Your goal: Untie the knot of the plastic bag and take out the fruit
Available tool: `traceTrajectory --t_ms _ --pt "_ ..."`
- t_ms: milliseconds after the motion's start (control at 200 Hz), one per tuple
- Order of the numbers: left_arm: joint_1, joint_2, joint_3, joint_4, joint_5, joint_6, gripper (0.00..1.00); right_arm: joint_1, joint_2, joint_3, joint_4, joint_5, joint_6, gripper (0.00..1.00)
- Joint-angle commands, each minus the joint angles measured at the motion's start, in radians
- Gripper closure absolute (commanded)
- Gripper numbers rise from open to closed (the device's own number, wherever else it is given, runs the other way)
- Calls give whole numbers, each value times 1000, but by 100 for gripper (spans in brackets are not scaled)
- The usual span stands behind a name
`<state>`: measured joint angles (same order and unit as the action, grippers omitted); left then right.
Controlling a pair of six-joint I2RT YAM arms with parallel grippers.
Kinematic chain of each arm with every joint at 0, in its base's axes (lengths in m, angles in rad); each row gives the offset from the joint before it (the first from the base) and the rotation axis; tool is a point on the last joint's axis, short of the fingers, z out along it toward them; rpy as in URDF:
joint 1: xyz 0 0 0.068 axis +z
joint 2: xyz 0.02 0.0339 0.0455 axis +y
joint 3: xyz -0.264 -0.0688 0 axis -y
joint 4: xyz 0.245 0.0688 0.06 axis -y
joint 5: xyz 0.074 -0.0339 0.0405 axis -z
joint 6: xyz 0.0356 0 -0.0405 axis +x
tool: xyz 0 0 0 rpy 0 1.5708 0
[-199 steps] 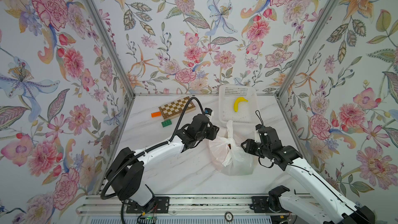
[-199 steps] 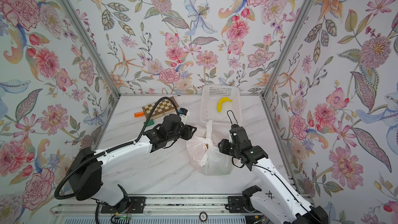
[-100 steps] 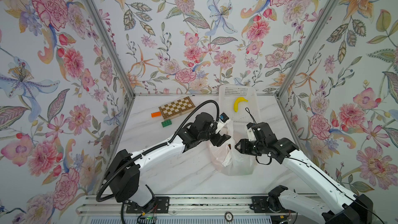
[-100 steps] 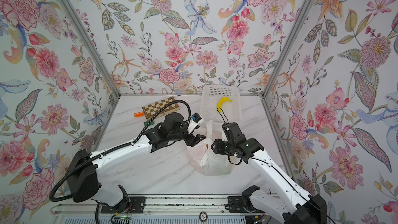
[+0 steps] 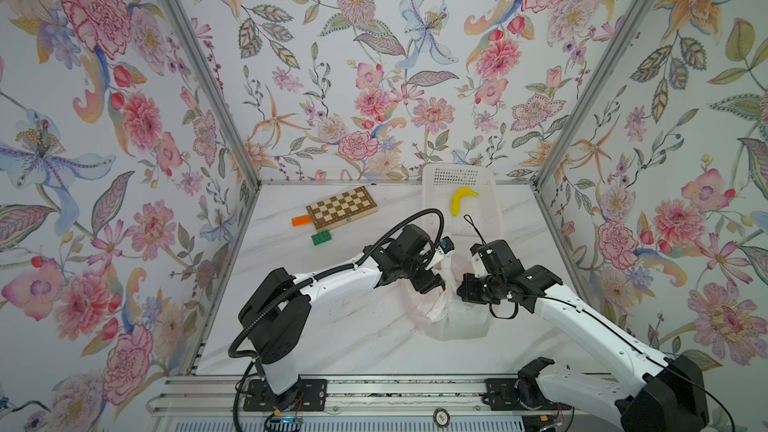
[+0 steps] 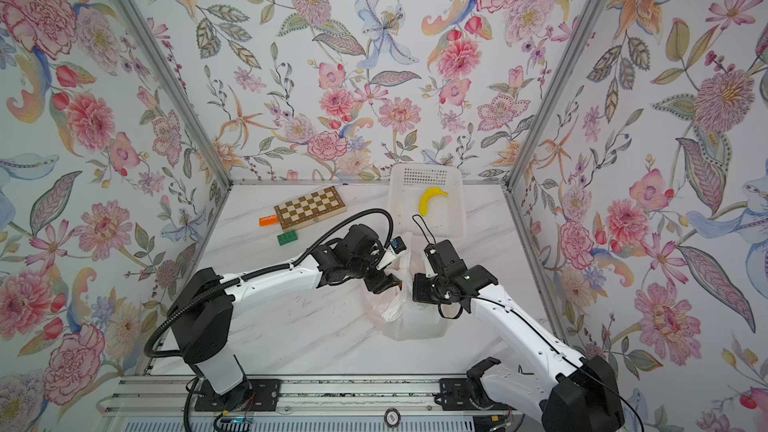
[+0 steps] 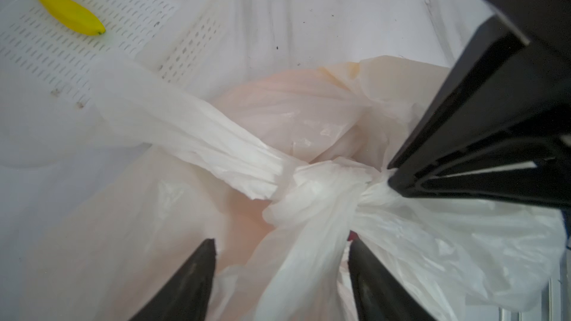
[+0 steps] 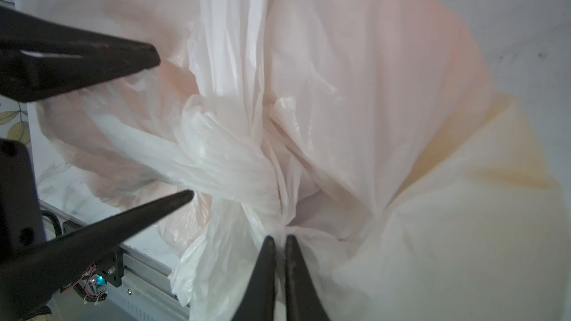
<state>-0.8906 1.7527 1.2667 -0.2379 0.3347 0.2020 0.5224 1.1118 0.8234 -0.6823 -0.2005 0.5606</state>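
Since a second ago my left gripper (image 7: 281,242) and right gripper (image 8: 279,237) closed in on the knot (image 7: 318,186). Thin, crinkly, translucent white bag (image 5: 453,322) sits mid-right on veined white marble table (image 5: 332,338), floral walls (image 5: 374,76) around. The fruit (image 8: 448,66) is inside, just pink-yellow tints. Left jaws are spread, straddling a loose tail (image 7: 293,260). Right jaws are pressed together, pinching bag film beside the knot.

plastic bag (image 5: 453,320): translucent white | banana (image 5: 462,199): yellow | basket (image 5: 457,174): white | chessboard (image 5: 341,207): brown-cream checks | walls (image 5: 374,76): floral
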Motion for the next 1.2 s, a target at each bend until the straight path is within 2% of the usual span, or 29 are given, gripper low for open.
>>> traceTrajectory --t_ms 0,155,245,535,690,761,831,866,941,986,1081,1196 --pt "-7 12 45 0 -62 -67 44 10 -13 -12 14 30 9 93" --pt "-1 -5 36 121 -129 -211 68 18 -39 -8 37 32 11 96" --pt "23 -2 40 152 -172 -297 77 20 -57 -9 49 31 13 98" --pt "122 -50 -6 275 -191 -572 78 66 -155 -53 52 48 30 100" --pt "160 -77 -65 323 -195 -645 77 67 -199 -104 50 29 44 100" --pt "163 -88 -82 324 -199 -640 74 67 -201 -118 49 19 47 100" --pt "163 -98 -90 318 -197 -634 69 67 -191 -114 45 12 49 96" --pt "164 -105 -94 318 -195 -630 64 67 -186 -100 44 13 52 92" --pt "163 -128 -111 347 -172 -608 49 65 -176 -64 44 20 59 78" --pt "163 -146 -125 382 -140 -582 41 62 -173 -35 47 31 60 75" --pt "162 -178 -137 428 -32 -459 30 60 -155 22 53 43 53 67" --pt "162 -180 -110 386 69 -264 23 57 -115 84 54 39 28 63"
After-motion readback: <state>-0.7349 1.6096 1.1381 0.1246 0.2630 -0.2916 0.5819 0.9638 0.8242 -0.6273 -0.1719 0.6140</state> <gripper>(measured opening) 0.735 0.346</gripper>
